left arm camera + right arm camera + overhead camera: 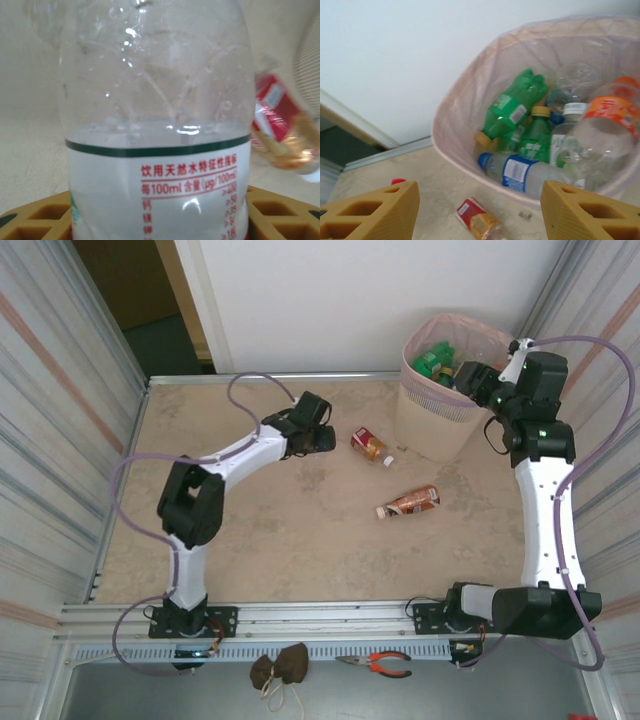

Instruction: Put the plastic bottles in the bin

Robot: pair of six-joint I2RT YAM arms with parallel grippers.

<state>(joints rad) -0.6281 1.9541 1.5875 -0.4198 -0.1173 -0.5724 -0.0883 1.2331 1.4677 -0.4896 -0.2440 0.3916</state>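
The clear water bottle (155, 100) was positioned between the fingers of the left tool (160, 222), over the middle of the table (280, 540). The pads (40, 220) were seen against both sides of its white label, so the tool was judged to be closing on it. The bottle was judged empty, hence light, thin-walled and easily dented, with a smooth label liable to slip. A hold across the labelled mid-body was considered suitable, with moderate force only.

The right tool (480, 210) was held with fingers wide apart and nothing between them, above the rim of the bin (451, 150). The bin stood at the far right corner of the table and was loaded with bottles, among them green bottles (512, 107) and an orange-labelled bottle (607, 112).

Two bottles lay on their sides on the table: a red-labelled bottle (369, 444) near the bin and a brown bottle (410, 502) nearer the bases. Both were judged prone to rolling.

The red-labelled bottle lay between the left tool and the bin. Room was limited by the corrugated side walls (60, 390) and by the right arm (545, 490) at the bin's right side.
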